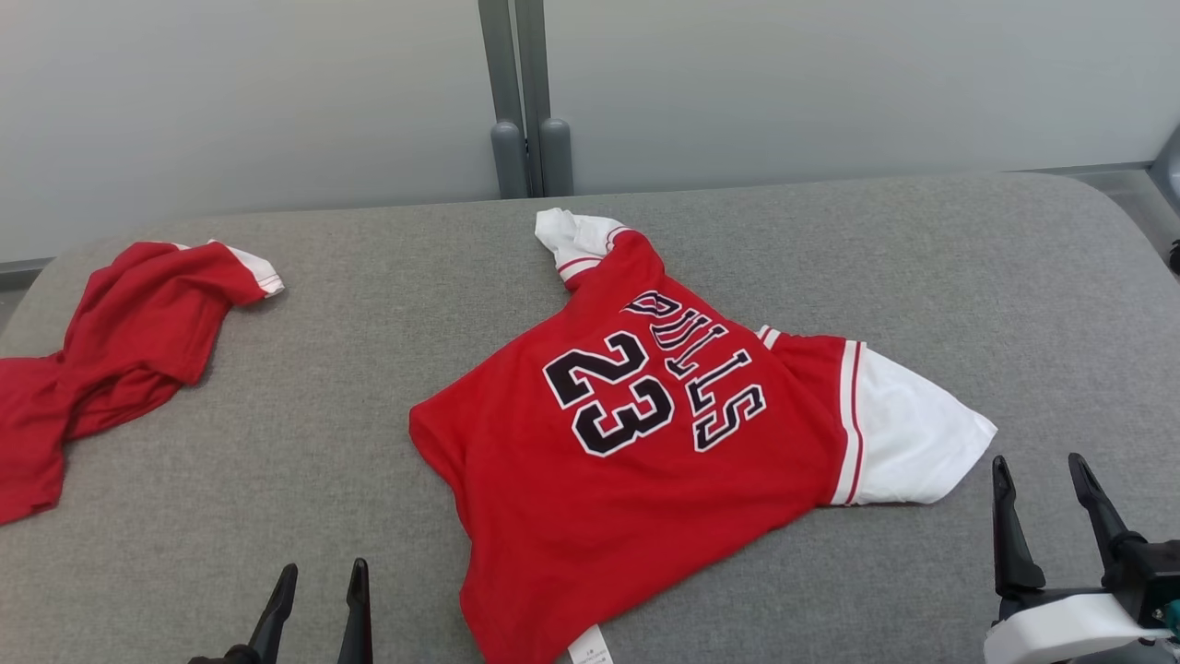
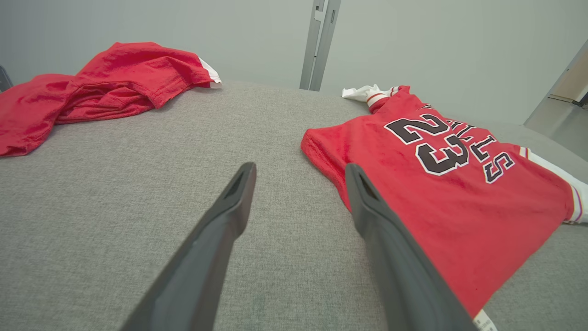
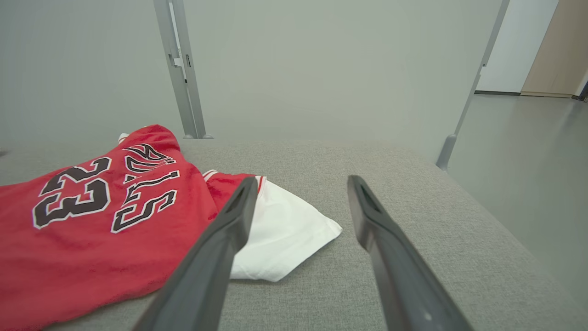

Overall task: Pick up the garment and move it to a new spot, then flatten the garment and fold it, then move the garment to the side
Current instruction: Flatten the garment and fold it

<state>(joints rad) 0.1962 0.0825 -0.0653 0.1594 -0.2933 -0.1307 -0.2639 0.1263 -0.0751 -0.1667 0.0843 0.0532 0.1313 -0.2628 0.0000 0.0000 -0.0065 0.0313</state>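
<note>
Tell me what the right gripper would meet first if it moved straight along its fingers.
Probably nothing near: the right gripper points over bare grey fabric table, past the red jersey's white sleeve at its left; depth is unclear.

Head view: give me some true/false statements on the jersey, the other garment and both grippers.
1. The jersey lies print side up on the grey table. True.
2. The left gripper is shut on the jersey's hem. False: it is open and holds nothing.
3. The right gripper is open, near the white sleeve. True.
4. The second red garment lies on top of the jersey. False: it lies apart, crumpled, at the table's left end.
</note>
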